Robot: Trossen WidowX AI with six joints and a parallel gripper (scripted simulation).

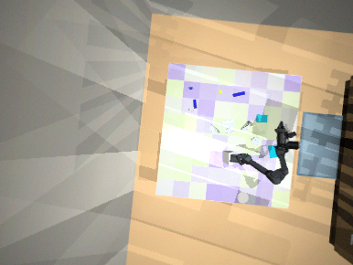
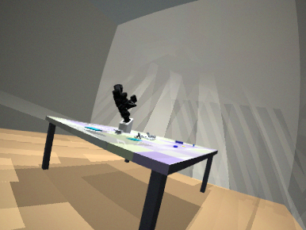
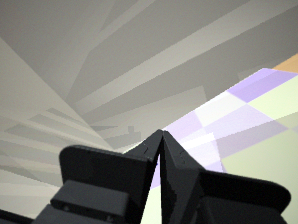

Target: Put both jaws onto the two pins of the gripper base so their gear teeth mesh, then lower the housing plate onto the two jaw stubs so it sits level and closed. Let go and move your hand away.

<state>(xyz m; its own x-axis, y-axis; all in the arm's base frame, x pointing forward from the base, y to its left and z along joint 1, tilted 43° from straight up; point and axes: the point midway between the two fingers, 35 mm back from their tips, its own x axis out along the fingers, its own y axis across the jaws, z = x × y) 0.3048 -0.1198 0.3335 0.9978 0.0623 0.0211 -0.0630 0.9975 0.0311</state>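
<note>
My gripper (image 1: pixel 281 122) (image 3: pixel 161 134) is shut, its fingertips meeting with nothing between them. In the top view it is at the right part of the mat, to the right of the small pale parts. A pale part (image 1: pixel 229 125) lies near the mat's middle, with a narrow one (image 1: pixel 214 129) to its left. A grey, darker-edged part (image 1: pixel 246 124) lies to the right, and a round pale part (image 1: pixel 255 140) below that. They are too small to tell which are the base, jaws or housing plate, or whether any are joined. The wrist view shows none of them.
A cyan block (image 1: pixel 262 118) lies near the gripper; another cyan piece (image 1: pixel 272 151) lies beside the arm. Blue bars (image 1: pixel 239 94) (image 1: pixel 195 104), a yellow piece (image 1: pixel 220 92) and a small blue piece (image 1: pixel 190 88) lie farther off. The arm stands on a grey block (image 2: pixel 126 126).
</note>
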